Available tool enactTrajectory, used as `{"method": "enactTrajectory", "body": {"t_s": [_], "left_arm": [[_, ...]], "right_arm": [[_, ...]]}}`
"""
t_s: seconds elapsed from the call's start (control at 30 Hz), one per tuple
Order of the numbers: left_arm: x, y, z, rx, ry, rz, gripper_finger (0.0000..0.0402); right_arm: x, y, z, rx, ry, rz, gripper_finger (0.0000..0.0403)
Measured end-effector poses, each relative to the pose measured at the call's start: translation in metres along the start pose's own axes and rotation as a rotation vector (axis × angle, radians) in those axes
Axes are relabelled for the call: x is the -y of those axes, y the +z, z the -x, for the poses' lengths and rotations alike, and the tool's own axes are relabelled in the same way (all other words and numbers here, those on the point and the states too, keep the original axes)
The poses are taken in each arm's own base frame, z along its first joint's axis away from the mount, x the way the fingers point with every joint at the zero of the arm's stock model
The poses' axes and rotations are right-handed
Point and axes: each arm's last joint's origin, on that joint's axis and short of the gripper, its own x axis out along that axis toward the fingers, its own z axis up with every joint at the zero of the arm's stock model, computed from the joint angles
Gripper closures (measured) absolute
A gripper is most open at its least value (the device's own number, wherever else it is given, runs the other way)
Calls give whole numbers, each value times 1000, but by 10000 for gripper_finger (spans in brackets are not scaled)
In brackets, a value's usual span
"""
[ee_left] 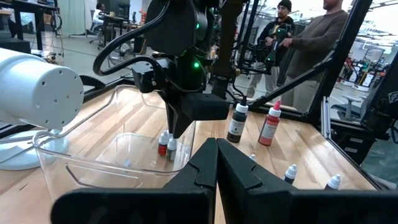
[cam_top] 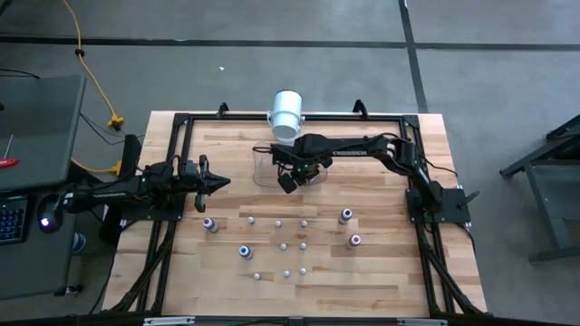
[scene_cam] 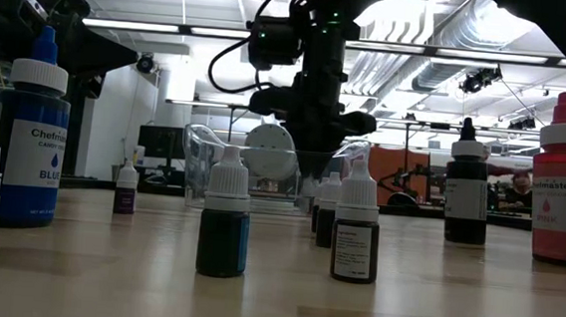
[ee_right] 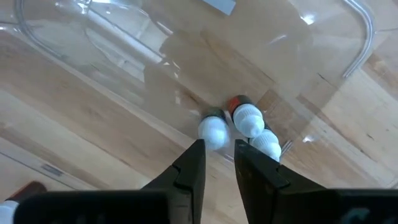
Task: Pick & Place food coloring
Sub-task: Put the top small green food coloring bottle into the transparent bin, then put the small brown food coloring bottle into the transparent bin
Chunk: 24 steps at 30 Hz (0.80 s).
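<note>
Three small food coloring bottles with white caps (ee_right: 249,120) stand upright close together inside the clear plastic tub (cam_top: 263,167), near its wall. My right gripper (ee_right: 219,155) points down into the tub just above them. It is open, with a narrow gap and nothing between the fingers. Several more food coloring bottles (cam_top: 283,245) stand upright across the table's near half; blue (cam_top: 245,251), purple (cam_top: 210,224) and pink (cam_top: 355,240) ones are among them. My left gripper (ee_left: 216,146) waits shut at the table's left side, level.
A big white cylinder (cam_top: 287,113) stands at the table's far edge behind the tub. A black frame (cam_top: 181,122) runs around the tabletop. Two people (ee_left: 323,37) stand in the room beyond the table. Bare wood lies between the tub and the standing bottles.
</note>
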Motion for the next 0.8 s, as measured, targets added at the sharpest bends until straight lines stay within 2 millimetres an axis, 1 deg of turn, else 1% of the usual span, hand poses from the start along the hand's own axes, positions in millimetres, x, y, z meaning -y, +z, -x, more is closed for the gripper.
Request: {"method": "enactTrajectory", "body": {"t_s": [0.53, 0.67, 0.8], "left_arm": [[0, 0, 0, 0, 0, 0, 401], [0, 0, 0, 0, 0, 0, 401], [0, 0, 0, 0, 0, 0, 401]], "right_arm": [[1, 1, 0, 0, 0, 21, 304], [-2, 4, 7, 20, 18, 43, 299], [-4, 8, 20, 51, 21, 56, 295]]}}
